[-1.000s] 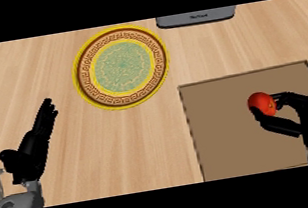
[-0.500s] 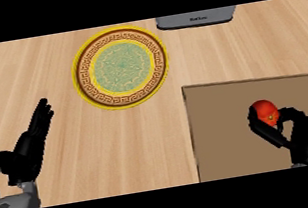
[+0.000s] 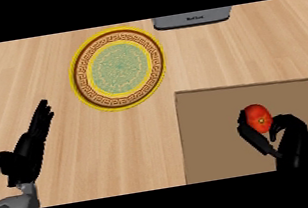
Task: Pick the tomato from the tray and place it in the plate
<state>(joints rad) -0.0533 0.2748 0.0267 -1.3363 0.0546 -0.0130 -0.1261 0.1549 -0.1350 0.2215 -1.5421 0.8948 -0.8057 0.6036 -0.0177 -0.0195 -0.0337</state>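
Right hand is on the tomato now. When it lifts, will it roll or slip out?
The tomato looks round and glossy, so it may slip or roll if released on the flat tray. The right hand curls round its left and right sides, so it could shift upward. Probably light for its size.

bare counter (image 3: 203,63) between tray (image 3: 214,132), plate (image 3: 117,69)

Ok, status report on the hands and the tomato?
Right hand curled round red tomato, on brown tray. Left hand open, resting. Yellow patterned plate unobstructed.
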